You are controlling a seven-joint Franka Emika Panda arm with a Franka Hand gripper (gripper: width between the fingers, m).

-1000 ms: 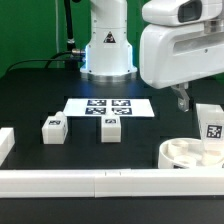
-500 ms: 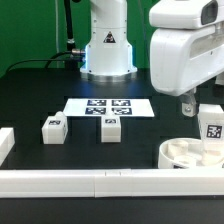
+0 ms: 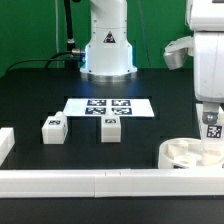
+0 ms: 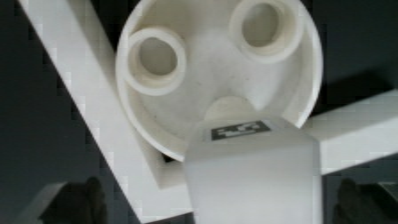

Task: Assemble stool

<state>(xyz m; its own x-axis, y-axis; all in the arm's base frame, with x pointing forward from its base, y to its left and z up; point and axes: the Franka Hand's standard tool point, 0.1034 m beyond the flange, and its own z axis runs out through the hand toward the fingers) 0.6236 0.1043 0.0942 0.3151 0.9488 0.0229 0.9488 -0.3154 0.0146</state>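
The round white seat (image 3: 183, 152) lies at the exterior view's right, against the front rail. One blocky leg (image 3: 211, 130) with a square tag stands upright in it. My gripper (image 3: 207, 112) hangs directly over that leg, open. In the wrist view the leg (image 4: 254, 170) rises between my dark fingers (image 4: 79, 201), with a gap on each side, and nothing is held. The seat (image 4: 205, 75) shows two empty sockets. Two more tagged legs (image 3: 53, 128) (image 3: 110, 128) lie on the black table in front of the marker board.
The marker board (image 3: 108, 106) lies flat at the table's middle. A long white rail (image 3: 90, 183) runs along the front edge, with a white block (image 3: 5, 143) at its left end. The robot base (image 3: 107, 50) stands at the back.
My arm has turned its wrist and still sits over the leg standing in the seat. The jaws stayed open and no part has moved.
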